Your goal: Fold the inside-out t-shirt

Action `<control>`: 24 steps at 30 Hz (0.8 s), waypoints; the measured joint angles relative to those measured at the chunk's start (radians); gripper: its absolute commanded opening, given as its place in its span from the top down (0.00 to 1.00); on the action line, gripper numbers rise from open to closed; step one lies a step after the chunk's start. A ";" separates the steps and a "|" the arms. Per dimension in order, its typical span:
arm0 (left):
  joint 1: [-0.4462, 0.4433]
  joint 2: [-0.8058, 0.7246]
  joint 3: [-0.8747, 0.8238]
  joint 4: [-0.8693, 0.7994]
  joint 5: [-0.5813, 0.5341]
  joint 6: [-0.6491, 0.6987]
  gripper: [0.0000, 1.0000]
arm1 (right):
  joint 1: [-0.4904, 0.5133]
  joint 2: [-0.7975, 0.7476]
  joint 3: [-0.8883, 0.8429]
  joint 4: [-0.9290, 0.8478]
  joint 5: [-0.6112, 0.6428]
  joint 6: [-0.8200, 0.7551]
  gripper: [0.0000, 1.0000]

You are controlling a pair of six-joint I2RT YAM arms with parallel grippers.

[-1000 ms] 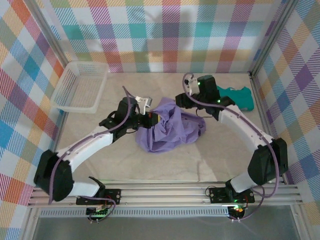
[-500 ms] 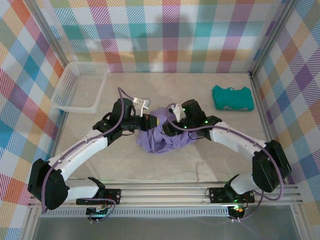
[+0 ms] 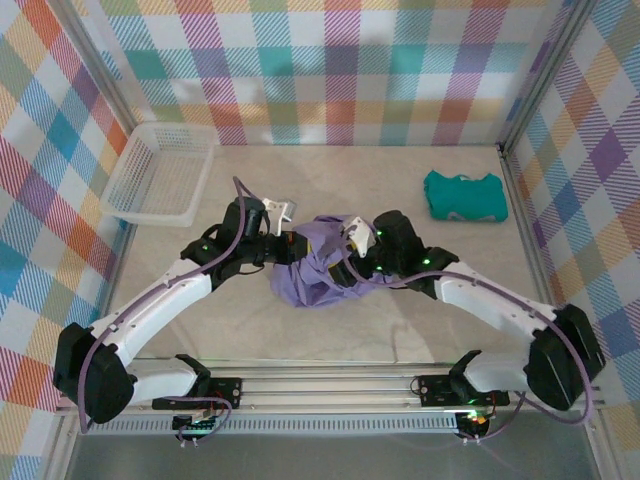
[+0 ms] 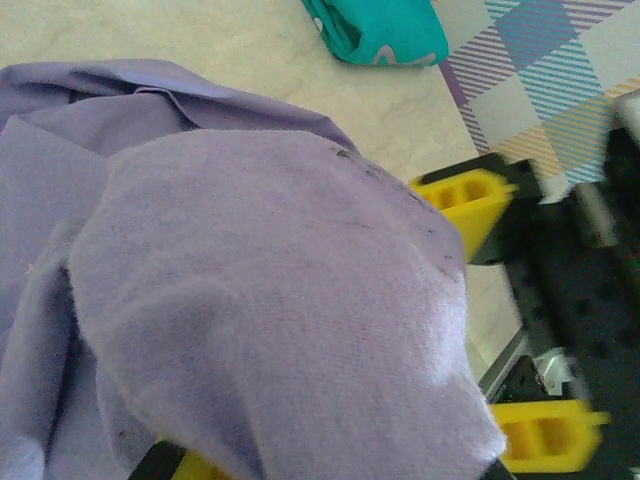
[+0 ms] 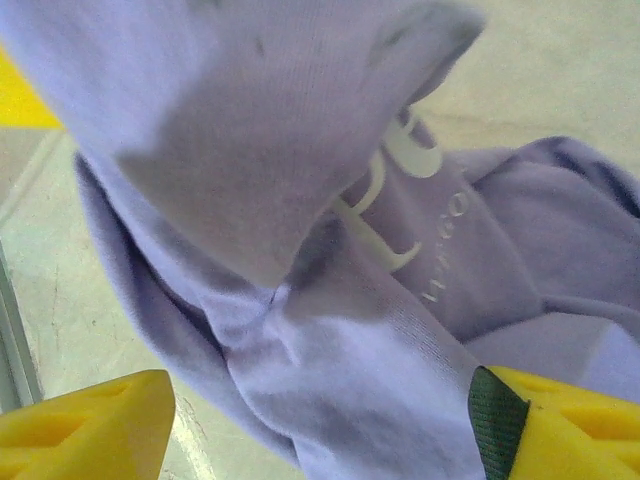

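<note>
From above, a soft purple shirt (image 3: pixel 322 278) bunched in a lumpy heap in the middle of the pale, smooth table (image 3: pixel 330 335). At the heap's top left, the left gripper (image 3: pixel 294 243) pinched tight on a bit of shirt; on the other side, the right gripper (image 3: pixel 348 262) poked into the heap. Far back on the right, a small teal garment (image 3: pixel 464 195) folded flat, well apart from the shirt. Back on the left, a see-through plastic basket (image 3: pixel 150 212) with a grid of little holes. All around, walls (image 3: pixel 330 70) of bright checks. Up close from the left wrist, fuzzy cloth draped in a round hump over the closed pincer, with a few dark specks of lint. Past it, two blocky yellow fingers (image 4: pixel 465 200) of the right gripper spread wide apart, and a corner of the teal garment at the top. Up close from the right wrist, something too small to spot from above: pale rubbery letters (image 5: pixel 400 195) printed on the shirt, partly under a fold. There too, the yellow fingers at the two bottom corners, open wide, with smooth folded cloth between them, not squeezed.
</note>
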 measured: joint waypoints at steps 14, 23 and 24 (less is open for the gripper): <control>0.000 -0.030 0.003 -0.085 -0.240 0.049 1.00 | -0.171 0.083 0.040 0.099 -0.392 0.051 1.00; -0.027 -0.037 -0.030 -0.134 -0.551 0.074 0.50 | -0.184 0.111 0.055 0.176 -0.723 0.205 1.00; -0.040 -0.048 -0.035 -0.150 -0.583 0.069 0.47 | -0.184 0.123 0.066 0.174 -0.732 0.217 1.00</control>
